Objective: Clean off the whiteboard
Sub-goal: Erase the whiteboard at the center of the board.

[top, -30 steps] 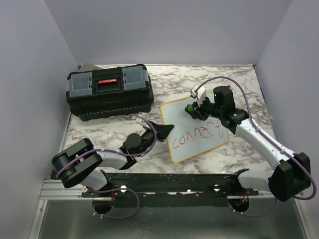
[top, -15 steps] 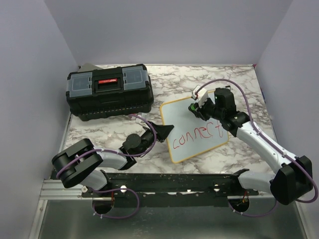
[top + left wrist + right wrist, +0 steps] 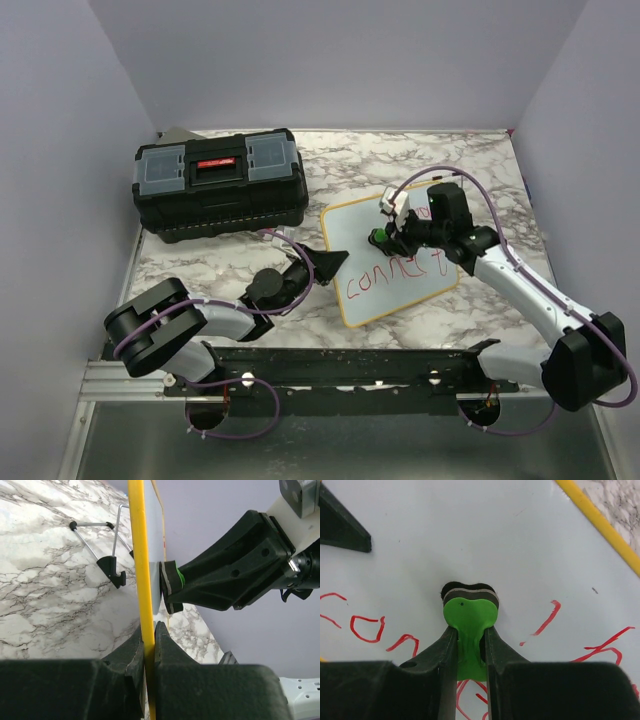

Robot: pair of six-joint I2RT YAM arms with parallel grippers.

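Right claw [image 3: 467,642] clamped tight on a small green felt-backed eraser [image 3: 469,611], pressing it against the yellow-framed white whiteboard [image 3: 350,232] just above the red handwriting [image 3: 395,272]! Left claw [image 3: 148,635] pinches that whiteboard's frame edge, board propped tilted on the marble bench [image 3: 470,165]. Left of the whiteboard: a black plastic toolbox [image 3: 220,185], grey lid shut, contents hidden.

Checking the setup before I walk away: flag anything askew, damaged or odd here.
Nothing damaged or spilled. The whiteboard sits skewed to the table edges, but the left gripper clamps its yellow frame and the right gripper presses a green eraser against it, just above the red writing.
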